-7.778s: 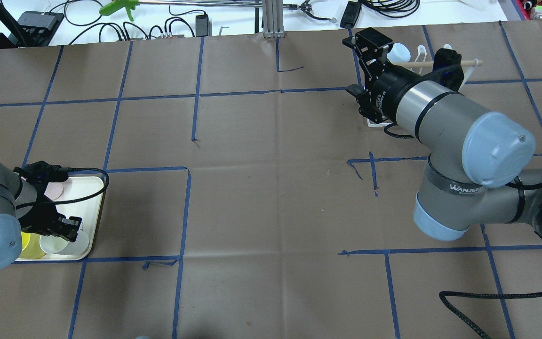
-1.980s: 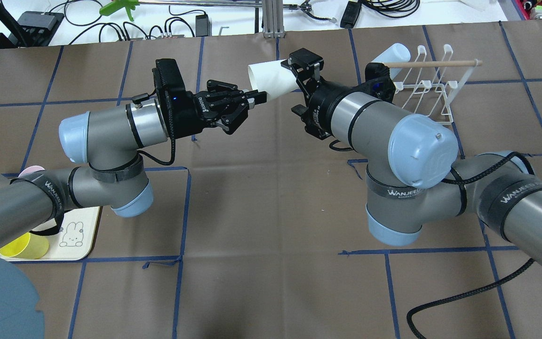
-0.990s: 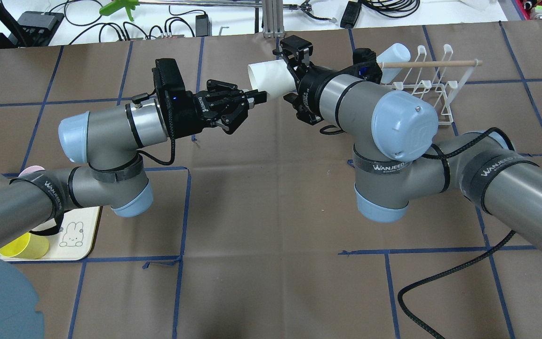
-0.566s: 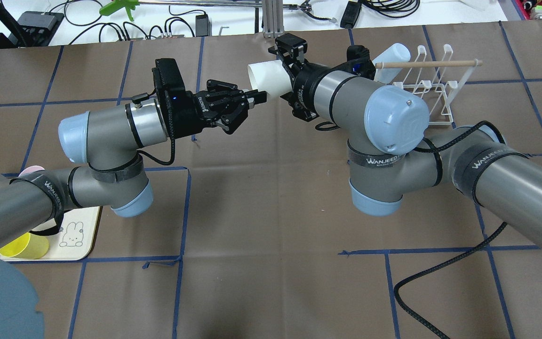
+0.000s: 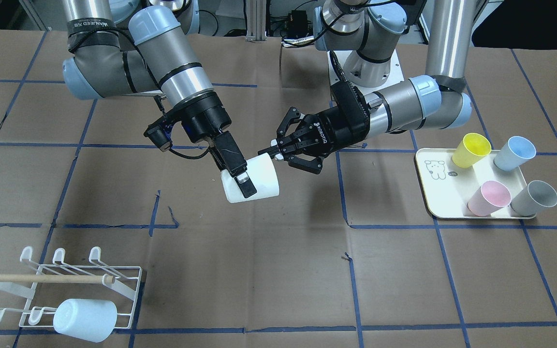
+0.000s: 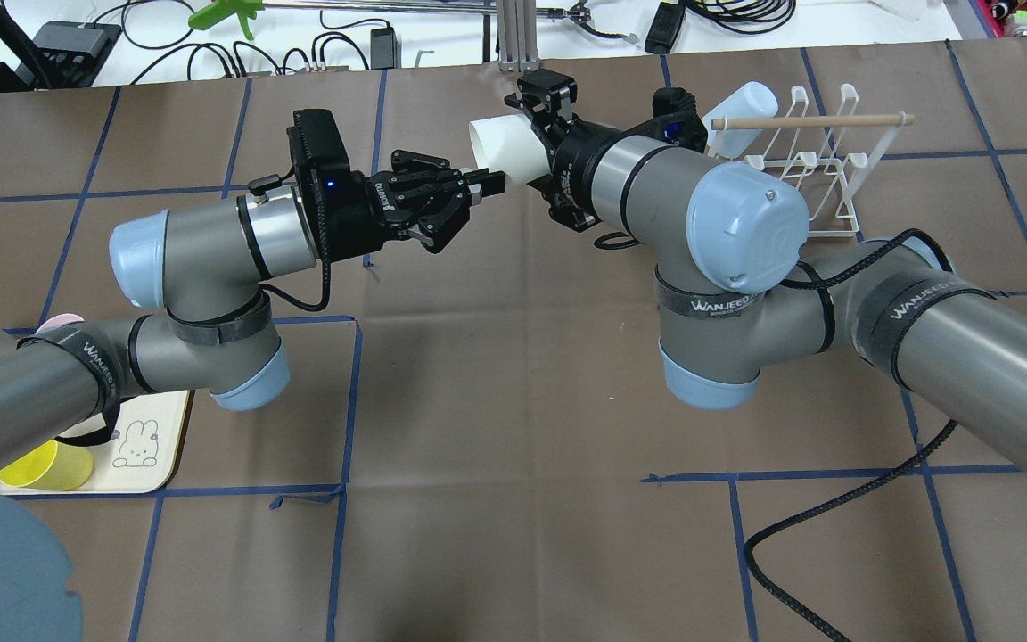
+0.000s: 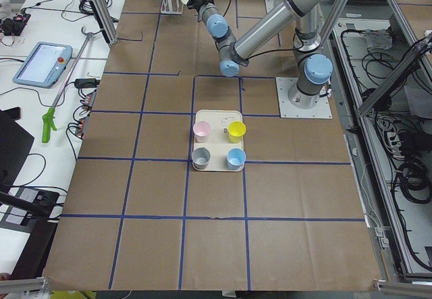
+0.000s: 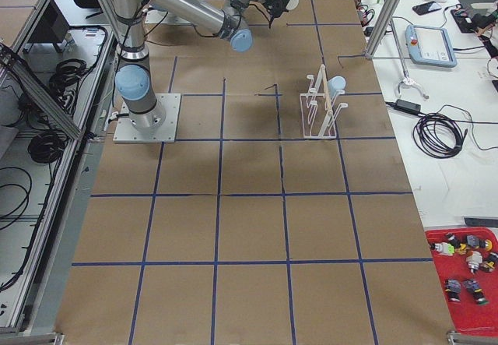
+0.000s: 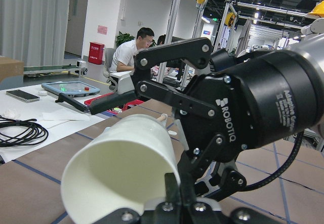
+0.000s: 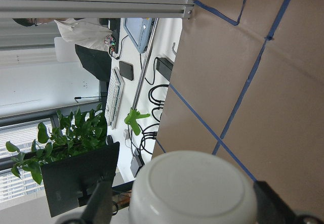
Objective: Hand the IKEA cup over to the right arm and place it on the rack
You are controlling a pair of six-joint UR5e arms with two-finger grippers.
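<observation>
- The rack (image 5: 95, 253) stood nearest in the front-facing view, on the side of the table away from the robot; a wooden rod (image 5: 41, 278) lay across it; a pale blue cup (image 5: 85, 320) lay on its side at the rack's row of prongs farthest from the robot.
- The white cup (image 5: 265, 179) was in the air, well apart from the rack, nearer to the robot and to the robot's left of the rack; it was tilted, with its mouth turned away from the rack.
- The right gripper (image 6: 529, 138) was at the end of the cup nearer to the rack; its jaws stood apart, one finger on each side of the cup's base; in the right wrist view a small gap showed between one finger and the cup.
- The left gripper (image 5: 276, 150) was at the end of the cup farther from the rack; its jaws were closed on the cup's rim and pinched the wall.
- A cream tray (image 5: 440, 193) lay much farther from the rack than the white cup, on the robot's left; it carried a yellow cup (image 5: 471, 150), a blue cup (image 5: 514, 152), a pink cup (image 5: 489, 198) and a grey cup (image 5: 534, 197).
</observation>
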